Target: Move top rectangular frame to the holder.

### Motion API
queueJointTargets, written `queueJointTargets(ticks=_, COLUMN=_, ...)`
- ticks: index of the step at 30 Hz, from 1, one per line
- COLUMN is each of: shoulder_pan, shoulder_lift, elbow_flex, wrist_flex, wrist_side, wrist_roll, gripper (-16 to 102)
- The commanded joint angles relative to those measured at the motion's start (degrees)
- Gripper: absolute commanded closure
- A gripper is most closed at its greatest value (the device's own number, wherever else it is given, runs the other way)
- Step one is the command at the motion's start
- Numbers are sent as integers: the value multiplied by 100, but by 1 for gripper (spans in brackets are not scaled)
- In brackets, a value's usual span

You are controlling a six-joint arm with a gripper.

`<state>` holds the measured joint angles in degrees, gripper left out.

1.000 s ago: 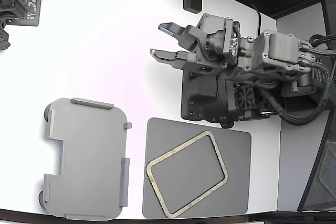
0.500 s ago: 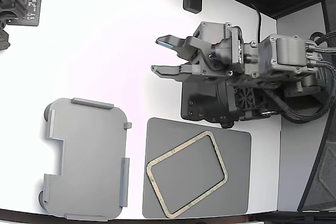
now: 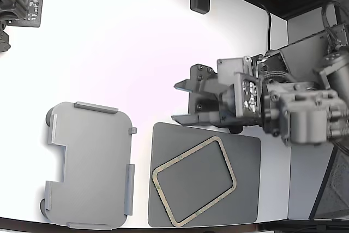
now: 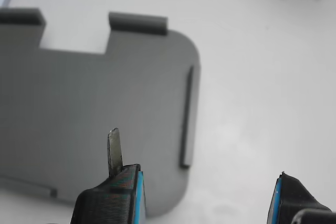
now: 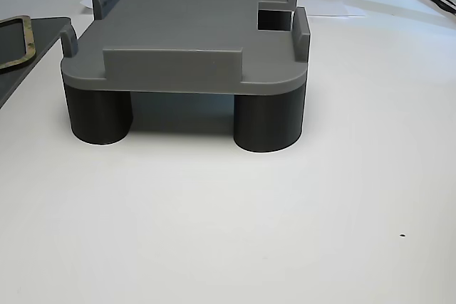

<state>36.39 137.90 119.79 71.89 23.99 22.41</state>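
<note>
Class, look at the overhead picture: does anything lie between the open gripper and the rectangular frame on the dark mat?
Nothing visible does. The gripper hangs open beside the mat's far edge, and the frame lies uncovered on the mat.

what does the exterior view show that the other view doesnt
Only the exterior view shows the open gripper, empty above the table, the whole top rectangular frame lying tilted on the dark mat, and the holder's stepped notch seen from above. Only the other view shows the holder standing on dark cylindrical legs. Both show the holder with nothing on its plate, and its raised edge tabs.
</note>
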Motion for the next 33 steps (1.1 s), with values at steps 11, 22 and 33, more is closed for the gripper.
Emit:
queueJointTargets(ticks=11, shoulder_pan=1740, shoulder_lift=-2118, elbow_flex=-1143, wrist_flex=1503, wrist_side=-1081, wrist_roll=1863, gripper=-14)
queueJointTargets(ticks=22, shoulder_pan=2197, shoulder_lift=-2575, elbow_flex=-703, wrist_flex=1090, wrist_side=-1529, wrist_roll=2206, gripper=-14)
queueJointTargets(ticks=33, shoulder_pan=2206, shoulder_lift=-2804, elbow_flex=-202, wrist_flex=809, wrist_side=-1468, wrist_roll=1617, gripper=-14)
